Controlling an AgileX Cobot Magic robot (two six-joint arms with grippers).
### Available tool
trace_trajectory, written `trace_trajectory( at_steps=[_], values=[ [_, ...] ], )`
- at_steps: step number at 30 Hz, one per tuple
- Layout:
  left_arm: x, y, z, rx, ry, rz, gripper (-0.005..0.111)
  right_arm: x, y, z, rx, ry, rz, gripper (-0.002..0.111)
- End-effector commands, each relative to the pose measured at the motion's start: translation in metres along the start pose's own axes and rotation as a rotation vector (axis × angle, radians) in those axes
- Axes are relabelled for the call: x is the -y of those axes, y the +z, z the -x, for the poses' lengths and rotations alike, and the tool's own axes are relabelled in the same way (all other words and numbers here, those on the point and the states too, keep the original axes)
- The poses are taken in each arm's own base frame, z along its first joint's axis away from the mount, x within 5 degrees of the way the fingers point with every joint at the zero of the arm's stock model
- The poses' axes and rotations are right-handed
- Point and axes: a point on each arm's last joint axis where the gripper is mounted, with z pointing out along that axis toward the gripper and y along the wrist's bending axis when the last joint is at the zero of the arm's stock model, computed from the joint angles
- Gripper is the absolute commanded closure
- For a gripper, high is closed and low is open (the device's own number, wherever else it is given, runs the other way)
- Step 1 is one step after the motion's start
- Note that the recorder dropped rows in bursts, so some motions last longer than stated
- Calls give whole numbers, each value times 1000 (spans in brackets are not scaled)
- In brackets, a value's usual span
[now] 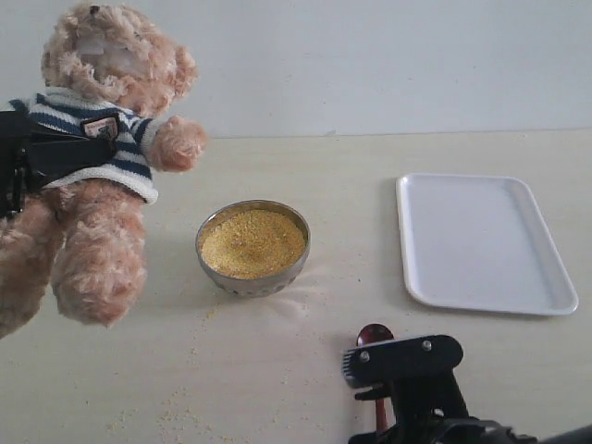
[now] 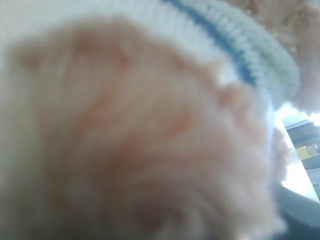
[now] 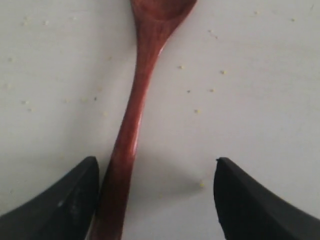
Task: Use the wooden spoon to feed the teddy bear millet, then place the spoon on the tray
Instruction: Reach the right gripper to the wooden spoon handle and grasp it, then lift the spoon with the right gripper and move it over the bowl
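Left gripper [image 1: 42, 157]: clamped round teddy bear [image 1: 97, 240], seemingly, holding it aloft.
Right gripper [image 3: 155, 167]: spread wide, wooden spoon [image 3: 139, 95] handle between, ungrasped.

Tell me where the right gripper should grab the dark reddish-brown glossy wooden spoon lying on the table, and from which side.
Probably the slim straight handle of the dark reddish-brown wooden spoon, from straight above. It lies flat on the table, so only its long edges can be pinched. The open right gripper straddles it, but off-centre, near one finger.
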Motion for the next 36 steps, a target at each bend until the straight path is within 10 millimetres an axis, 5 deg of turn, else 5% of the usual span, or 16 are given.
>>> trace_trajectory(
  at_steps=[1,8,14,17,25,30,36],
  values=[
    [6,-1,4,19,6,-34,102,13,10,7,-34,-9,-1,44],
    [6,-1,4,19,6,-34,102,11,10,7,-46,-45,26,50],
    [6,-1,4,19,6,-34,102,9,10,6,-53,-59,44,82],
    [6,-1,4,19,6,-34,102,11,10,6,-47,-62,30,109],
    [6,-1,4,19,6,-34,102,22,5,15,19,-147,-86,108],
    [6,-1,4,19,6,-34,102,36,-26,35,141,-234,-118,108],
    [6,-1,4,19,6,-34,102,61,-90,67,348,-448,-119,108]
  ],
)
